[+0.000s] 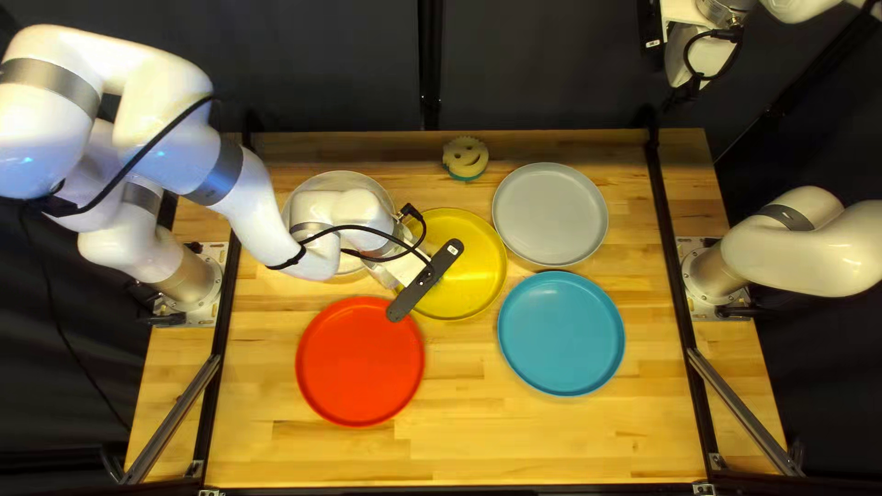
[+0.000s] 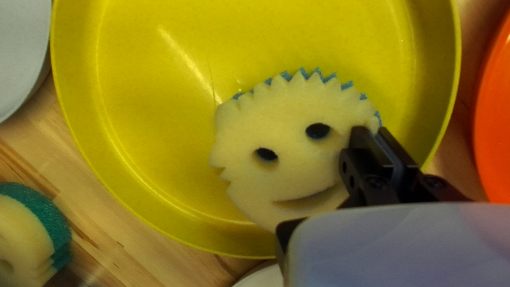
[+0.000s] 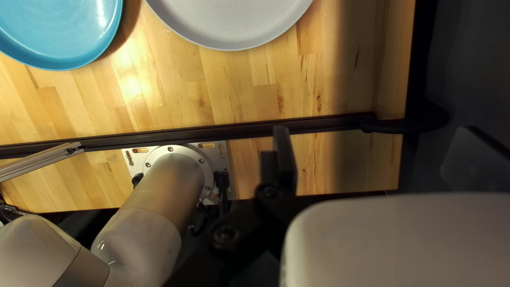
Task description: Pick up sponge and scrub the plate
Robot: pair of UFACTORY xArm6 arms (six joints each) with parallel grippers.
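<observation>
In the top left view my left gripper [image 1: 424, 281] is over the yellow plate [image 1: 478, 266], its housing hiding the fingers and the sponge. Seen from the left wrist, the yellow smiley sponge [image 2: 281, 165] with blue backing is over the yellow plate [image 2: 154, 106], and my left gripper [image 2: 378, 139] pinches its edge. Whether the sponge touches the plate I cannot tell. My right gripper [image 1: 684, 90] is raised beyond the table's far edge. From its wrist, one finger [image 3: 285, 159] and a blurred second stand wide apart with nothing between.
Another smiley sponge [image 1: 466, 156], green-backed, lies near the far edge. A grey plate [image 1: 551, 214] and a blue plate [image 1: 561, 332] stand right of the yellow one; a red plate [image 1: 359, 361] is nearer the front. A pale round plate [image 1: 301, 180] is partly under my left arm.
</observation>
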